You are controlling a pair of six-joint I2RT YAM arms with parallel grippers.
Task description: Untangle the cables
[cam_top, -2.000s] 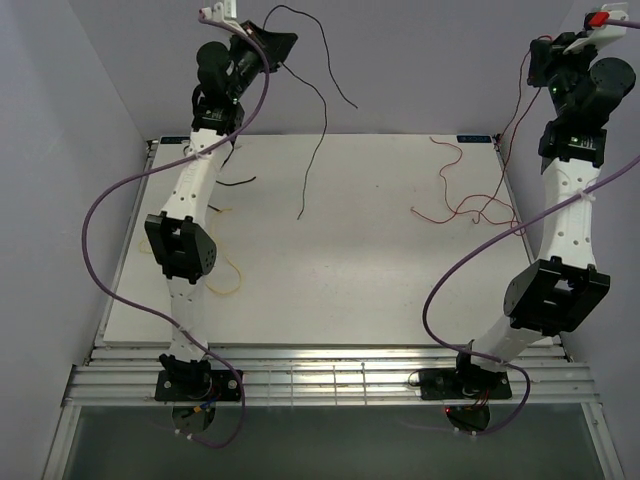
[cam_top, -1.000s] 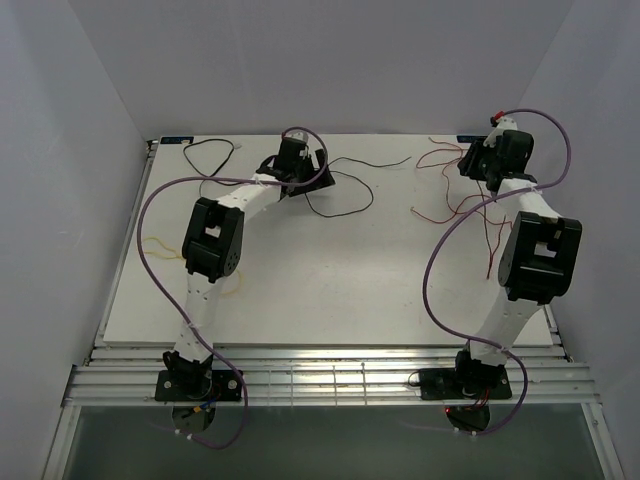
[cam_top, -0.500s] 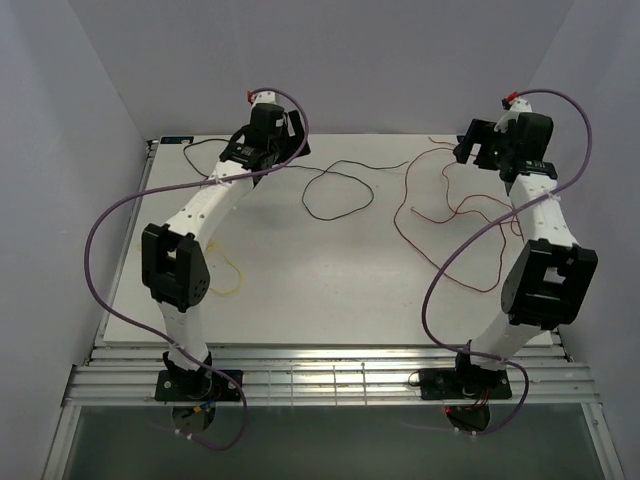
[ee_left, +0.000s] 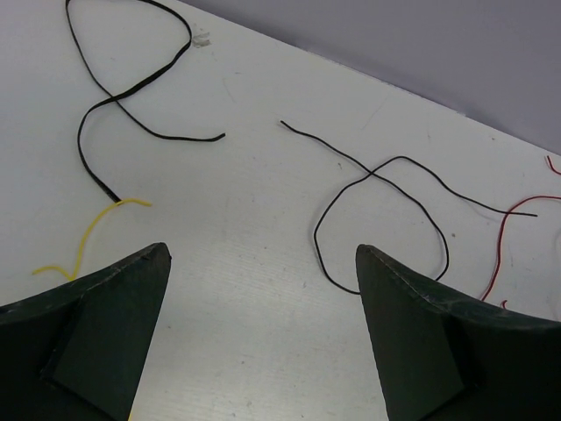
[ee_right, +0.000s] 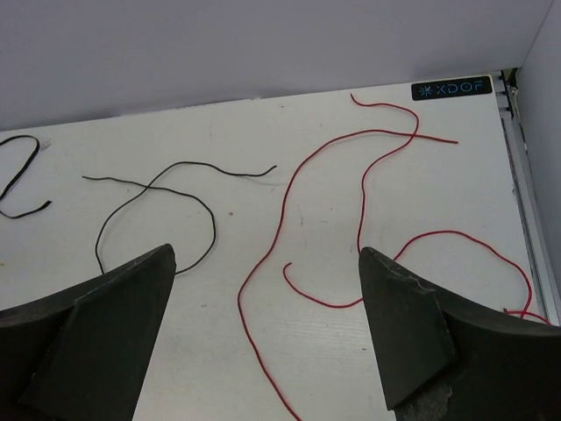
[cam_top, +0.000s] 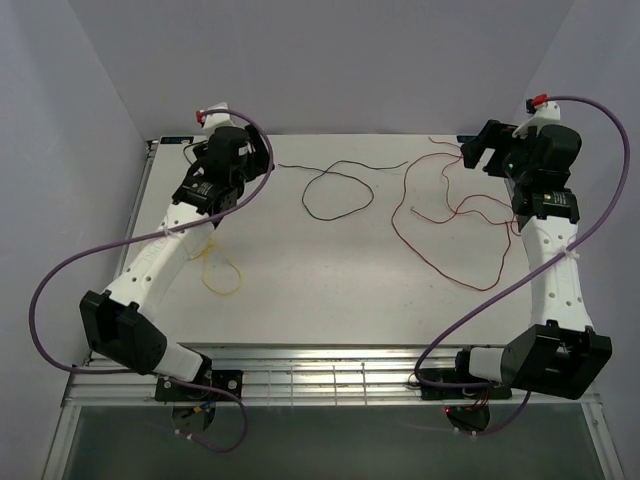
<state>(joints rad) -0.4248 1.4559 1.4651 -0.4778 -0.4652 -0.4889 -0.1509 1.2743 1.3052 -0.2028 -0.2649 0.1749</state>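
Note:
My left gripper (cam_top: 262, 152) hovers open over the far left of the white table (cam_top: 330, 290), nothing between its fingers (ee_left: 131, 289). A black cable (cam_top: 335, 190) (ee_left: 386, 175) lies looped in the middle, apart from the others. A second black cable (ee_left: 123, 96) curls at the far left, its end near a yellow cable (cam_top: 220, 270) (ee_left: 88, 237). My right gripper (cam_top: 478, 150) (ee_right: 267, 254) hangs open and empty above the red cables (cam_top: 450, 215) (ee_right: 289, 193), which cross each other at the far right.
Thick purple cables (cam_top: 80, 260) loop out from both arms. Grey walls close in the table's back and sides. A metal rail (ee_right: 526, 193) runs along the right edge, with an XDOF label (ee_right: 451, 89) at the far edge. A small white connector (ee_left: 202, 39) lies by the far left.
Both arms came down from high up, laid their cables on the table and drew apart. The left gripper moved to the far left; the right opened and rose off the red cables.

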